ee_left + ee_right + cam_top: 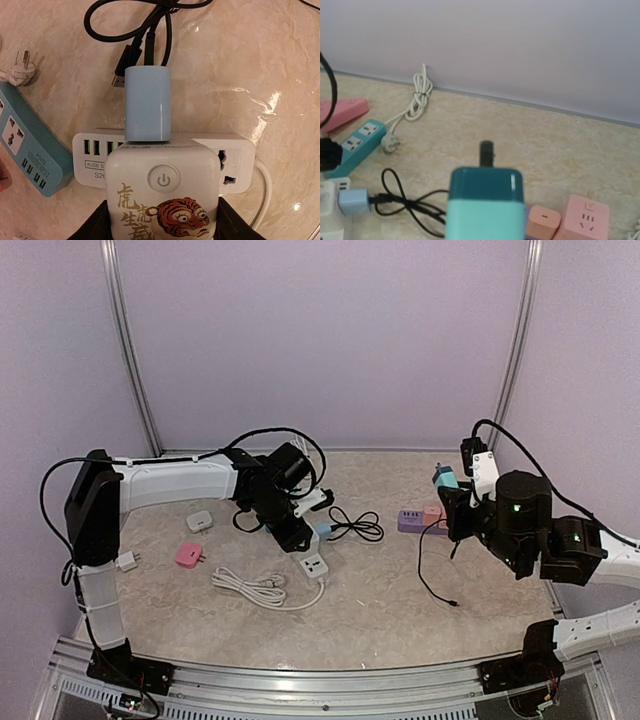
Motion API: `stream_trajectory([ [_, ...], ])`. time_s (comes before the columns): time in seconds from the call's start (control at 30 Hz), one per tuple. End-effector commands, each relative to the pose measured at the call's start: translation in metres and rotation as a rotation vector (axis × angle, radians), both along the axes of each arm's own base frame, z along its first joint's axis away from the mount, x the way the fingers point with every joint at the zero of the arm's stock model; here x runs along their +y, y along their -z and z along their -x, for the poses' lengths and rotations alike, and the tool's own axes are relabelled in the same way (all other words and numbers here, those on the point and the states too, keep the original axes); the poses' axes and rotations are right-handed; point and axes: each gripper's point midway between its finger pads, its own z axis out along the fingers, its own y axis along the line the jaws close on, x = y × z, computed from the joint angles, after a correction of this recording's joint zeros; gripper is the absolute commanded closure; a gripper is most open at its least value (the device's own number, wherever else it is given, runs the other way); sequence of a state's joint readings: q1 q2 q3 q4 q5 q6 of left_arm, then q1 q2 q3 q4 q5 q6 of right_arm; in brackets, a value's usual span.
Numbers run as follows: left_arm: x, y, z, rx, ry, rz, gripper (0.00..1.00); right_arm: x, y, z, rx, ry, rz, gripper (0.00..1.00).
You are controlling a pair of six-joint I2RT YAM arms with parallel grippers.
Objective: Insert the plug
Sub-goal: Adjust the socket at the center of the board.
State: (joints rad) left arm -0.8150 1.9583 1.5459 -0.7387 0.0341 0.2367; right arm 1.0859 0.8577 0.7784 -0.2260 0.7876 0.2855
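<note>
My left gripper (162,222) is shut on a white cube socket (162,185) with a power button and a tiger picture. A light blue plug (147,103) stands against the cube's far face; the same plug shows in the top view (322,530). The cube hangs over a white power strip (232,160) with USB ports. My right gripper (449,496) is shut on a teal charger (486,207), held above the table at the right. A black stub (486,152) sticks out of the charger's far end. The right fingers are hidden behind the charger.
A black cable (150,20) with a USB end lies beyond the light blue plug. A teal strip (25,140) lies at the left. Pink adapters (582,220) and a purple strip (410,520) lie under the right gripper. A white coiled cord (255,587) and a pink plug (188,555) lie at front left.
</note>
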Motion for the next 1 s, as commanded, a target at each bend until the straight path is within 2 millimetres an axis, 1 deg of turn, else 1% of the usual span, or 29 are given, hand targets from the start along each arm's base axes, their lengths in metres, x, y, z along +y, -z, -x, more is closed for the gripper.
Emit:
stream_trajectory([
  [0.0,0.019,0.019,0.015,0.077,-0.163,-0.059,0.43,0.007,-0.003,-0.003,0.000,-0.015,-0.014,1.00],
  [0.07,0.019,0.020,0.021,0.098,-0.188,-0.051,0.36,0.010,-0.001,-0.004,0.010,-0.023,-0.009,1.00],
  [0.17,0.014,0.019,0.035,0.167,-0.181,-0.007,0.15,0.012,0.001,-0.004,0.018,-0.029,-0.013,1.00],
  [0.23,0.012,0.014,0.041,0.192,-0.163,0.016,0.03,0.013,0.001,-0.003,0.021,-0.033,-0.020,1.00],
  [0.27,0.013,0.012,0.042,0.192,-0.142,0.020,0.01,0.013,0.002,-0.003,0.023,-0.036,-0.022,1.00],
  [0.37,0.018,-0.003,0.038,0.139,-0.043,0.010,0.01,0.015,0.001,-0.003,0.025,-0.044,-0.026,1.00],
  [0.47,0.029,-0.027,0.028,0.052,0.110,-0.025,0.01,0.016,0.001,-0.002,0.029,-0.050,-0.025,1.00],
  [0.5,0.032,-0.035,0.030,0.042,0.188,-0.033,0.01,0.017,0.001,-0.002,0.030,-0.052,-0.024,1.00],
  [0.57,0.045,-0.052,0.043,0.027,0.440,-0.079,0.01,0.018,0.001,-0.002,0.032,-0.056,-0.022,1.00],
  [0.6,0.055,-0.057,0.052,0.020,0.583,-0.123,0.01,0.019,0.001,-0.002,0.031,-0.060,-0.020,1.00],
  [0.67,0.073,-0.063,0.063,-0.022,0.874,-0.209,0.01,0.022,0.000,-0.003,0.027,-0.068,-0.020,1.00],
  [0.73,0.081,-0.070,0.068,-0.090,1.149,-0.276,0.01,0.025,0.001,-0.004,0.023,-0.074,-0.016,1.00],
  [0.77,0.079,-0.074,0.064,-0.139,1.264,-0.300,0.01,0.027,0.002,-0.005,0.025,-0.076,-0.012,1.00],
  [0.8,0.074,-0.078,0.059,-0.179,1.327,-0.317,0.01,0.028,0.004,-0.005,0.029,-0.080,-0.009,1.00],
  [0.87,0.058,-0.085,0.050,-0.227,1.394,-0.325,0.01,0.031,0.009,-0.005,0.039,-0.090,0.003,1.00],
  [0.93,0.042,-0.078,0.044,-0.213,1.462,-0.322,0.01,0.034,0.014,-0.004,0.054,-0.104,0.019,1.00],
  [0.97,0.036,-0.079,0.041,-0.220,1.484,-0.322,0.01,0.036,0.016,-0.004,0.063,-0.113,0.028,1.00],
])
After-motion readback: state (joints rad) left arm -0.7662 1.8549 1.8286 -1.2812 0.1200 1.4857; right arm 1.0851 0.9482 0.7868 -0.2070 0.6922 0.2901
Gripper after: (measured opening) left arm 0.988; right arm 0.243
